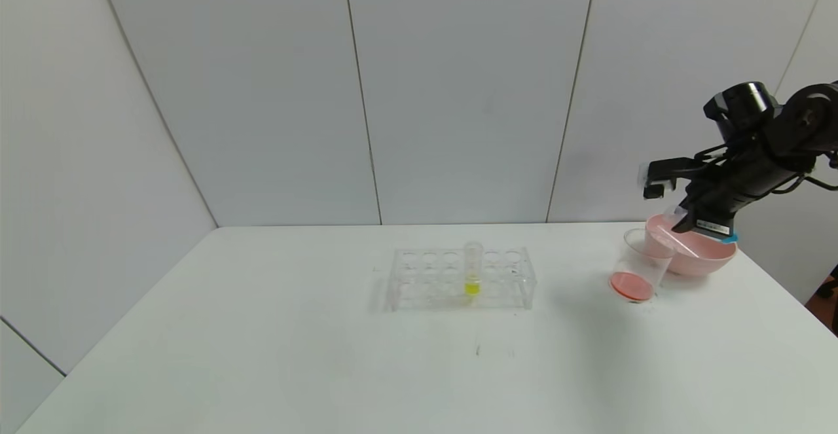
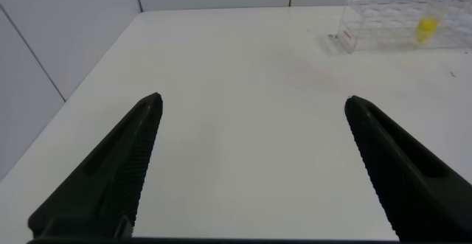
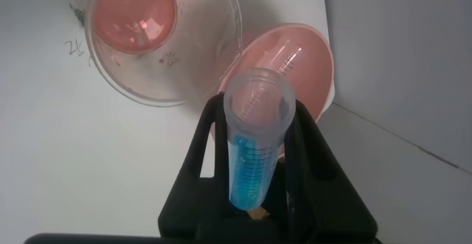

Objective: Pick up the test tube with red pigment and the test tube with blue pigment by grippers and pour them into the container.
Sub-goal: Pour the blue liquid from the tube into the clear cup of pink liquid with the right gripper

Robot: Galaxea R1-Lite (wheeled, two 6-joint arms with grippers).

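On the white table (image 1: 327, 355), the largest item is the clear rack (image 1: 461, 279), set near the middle; it holds one tube with yellow liquid (image 1: 473, 268), standing upright in a centre hole. At the far right of the table sits the pink bowl (image 1: 704, 257). The container (image 1: 643, 265) stands just left of the bowl and touching or nearly touching it, with a layer of red-orange liquid at its bottom.

The right gripper (image 1: 684, 219) hangs above the bowl and the container's right rim, with its arm reaching in from the right edge. Its fingers (image 3: 203, 144) are clenched on the blue tube (image 3: 254, 144). In the right wrist view the tube lies between the two fingers, open mouth pointing outward past the fingertips, blue liquid collected at the end nearer the wrist. The tube mouth is over the gap where container and bowl meet; in the head view its blue lower end shows, and its pale mouth end, tilted toward the container rim.

The left gripper (image 2: 251, 126) is parked over the near left part of the table, fingers (image 2: 122, 163) spread wide and grasping nothing; the rack shows far beyond it.
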